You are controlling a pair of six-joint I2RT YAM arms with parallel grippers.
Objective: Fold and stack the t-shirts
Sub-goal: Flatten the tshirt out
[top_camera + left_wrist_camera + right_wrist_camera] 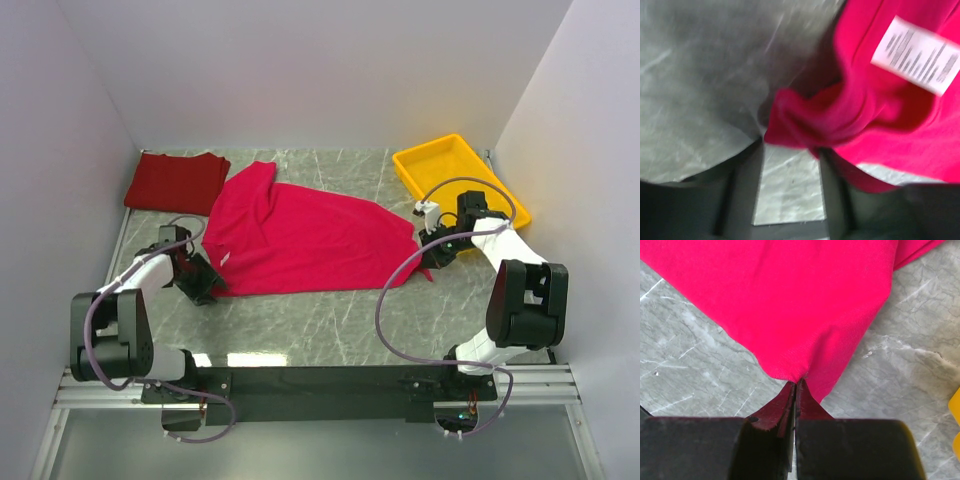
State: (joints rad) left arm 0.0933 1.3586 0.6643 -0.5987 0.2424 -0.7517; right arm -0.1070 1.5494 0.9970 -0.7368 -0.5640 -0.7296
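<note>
We are pinching the limp crimson shirt's [300, 235] right corner in our right hand [796, 383], left hand [790, 150] gaping at its left hem.

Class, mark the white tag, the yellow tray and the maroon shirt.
white tag [917, 55]: left wrist view, middle of its print.
yellow tray [455, 172]: top view, bare floor.
maroon shirt [177, 182]: top view, middle of the cloth.
</note>
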